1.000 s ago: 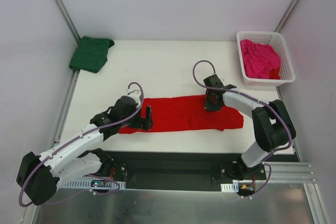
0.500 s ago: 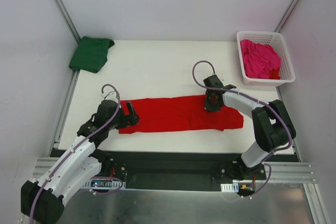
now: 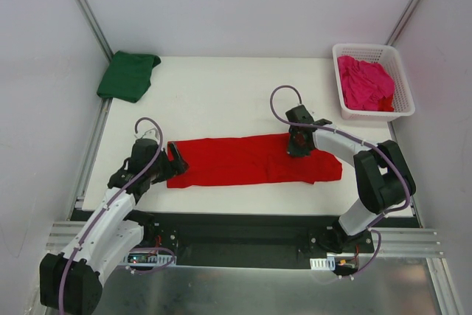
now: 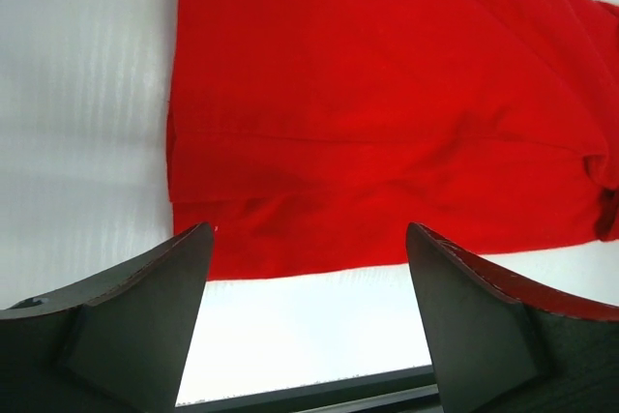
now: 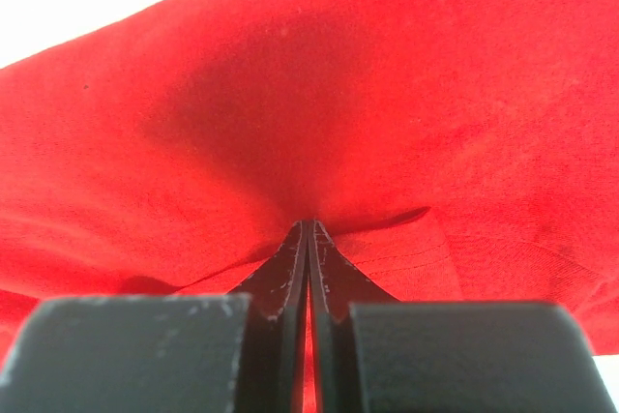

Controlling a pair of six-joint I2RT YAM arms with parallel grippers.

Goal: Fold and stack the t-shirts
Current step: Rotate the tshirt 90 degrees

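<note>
A white table (image 3: 221, 101) between pale walls bears a bright red cotton t-shirt (image 3: 243, 161), a long folded band. The left gripper (image 3: 177, 157) gapes empty at its left end; the right gripper (image 3: 296, 150) is shut over the middle of the band's width.

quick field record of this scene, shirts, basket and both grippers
red t-shirt: long strip across the near side of the table
green t-shirt: far left corner
pink t-shirt: crumpled inside the basket
basket: far right corner
left gripper: open, empty, at the red t-shirt's left end
right gripper: shut, tips over the middle of the red t-shirt's width
</note>
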